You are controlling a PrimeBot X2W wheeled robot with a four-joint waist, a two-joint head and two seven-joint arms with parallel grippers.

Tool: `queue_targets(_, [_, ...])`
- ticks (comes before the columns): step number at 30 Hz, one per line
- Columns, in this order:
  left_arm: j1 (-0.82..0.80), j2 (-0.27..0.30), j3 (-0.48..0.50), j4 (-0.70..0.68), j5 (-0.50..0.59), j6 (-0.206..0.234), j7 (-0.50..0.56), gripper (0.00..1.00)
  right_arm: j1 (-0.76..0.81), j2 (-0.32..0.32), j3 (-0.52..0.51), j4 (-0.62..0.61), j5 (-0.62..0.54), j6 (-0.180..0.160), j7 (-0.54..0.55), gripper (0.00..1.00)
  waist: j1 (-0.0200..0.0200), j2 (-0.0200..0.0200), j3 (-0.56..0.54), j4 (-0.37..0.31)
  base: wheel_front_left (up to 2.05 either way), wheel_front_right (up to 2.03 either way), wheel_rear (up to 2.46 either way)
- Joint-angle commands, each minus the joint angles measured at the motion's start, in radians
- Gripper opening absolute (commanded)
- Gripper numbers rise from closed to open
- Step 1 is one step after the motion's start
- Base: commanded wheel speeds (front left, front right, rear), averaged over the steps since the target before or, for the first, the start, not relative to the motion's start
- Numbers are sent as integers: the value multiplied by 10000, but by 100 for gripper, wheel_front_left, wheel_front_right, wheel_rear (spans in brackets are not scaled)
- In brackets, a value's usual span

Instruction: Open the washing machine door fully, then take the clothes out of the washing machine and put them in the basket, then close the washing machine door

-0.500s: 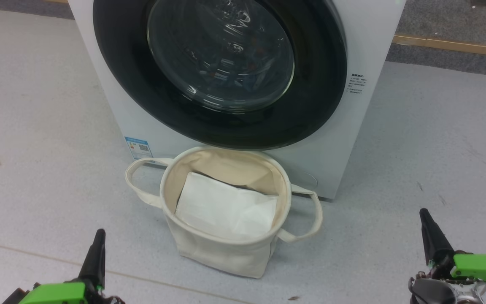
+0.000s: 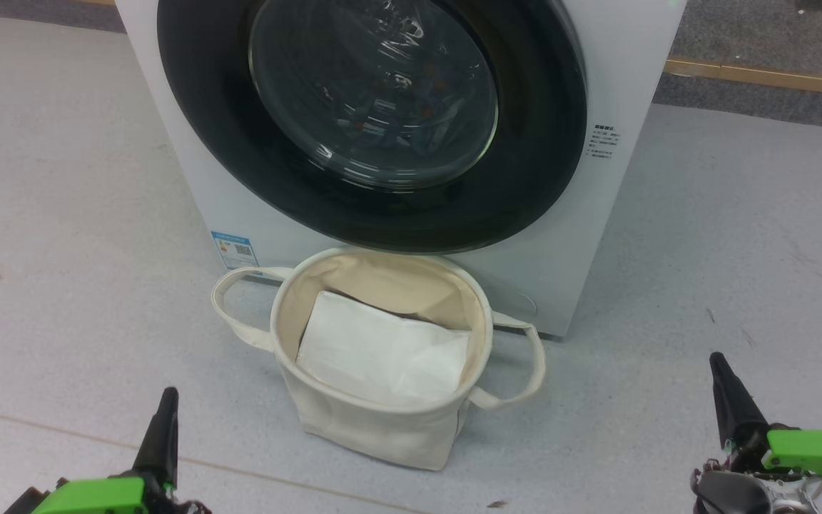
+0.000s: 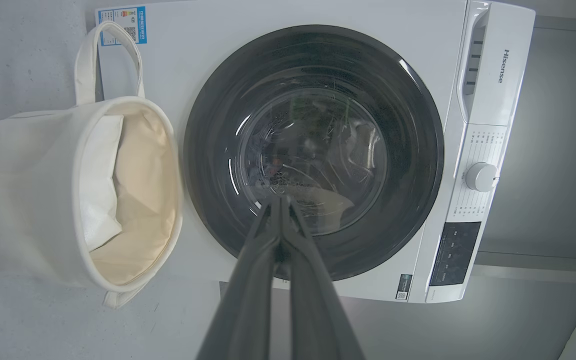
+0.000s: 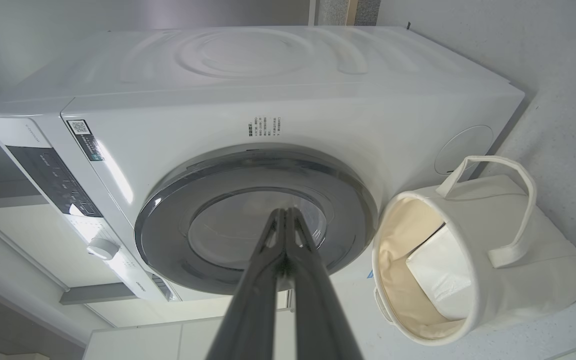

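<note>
The washing machine (image 2: 618,86) is stood on the grey floor (image 2: 61,250). The washing machine door (image 2: 372,107) is seen shut flush against its front, so opening it is judged to be the step in hand. The basket (image 2: 279,335) is set on the floor just in front of the machine, right below the door's lower edge, with a folded white sheet (image 2: 375,350) lying in it. The clothes are judged to be inside the drum, but behind the glass only reflections and dim flecks can be made out.

The left gripper (image 2: 167,403) and the right gripper (image 2: 719,364) are held low on the near side of the basket, one to each side and well apart from the machine. The fingers of each are pressed together with nothing between them.

No handle or catch can be made out on the black ring. Its free edge should therefore be found first, the fingers parted, and the door drawn round along its own arc. The basket should be watched, since the swing may brush its rim.
</note>
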Motion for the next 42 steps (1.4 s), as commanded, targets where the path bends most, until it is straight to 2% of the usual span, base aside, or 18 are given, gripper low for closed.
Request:
queue_targets(1, [-259,64,335,-389,-34,-69,77,0,-149,-58,194,-393,55,2,71,0,0,-1,0,0,0,0,0])
queue_targets(42, [-259,64,335,-389,-34,-69,77,0,-149,-58,194,-393,55,2,71,0,0,-1,0,0,0,0,0])
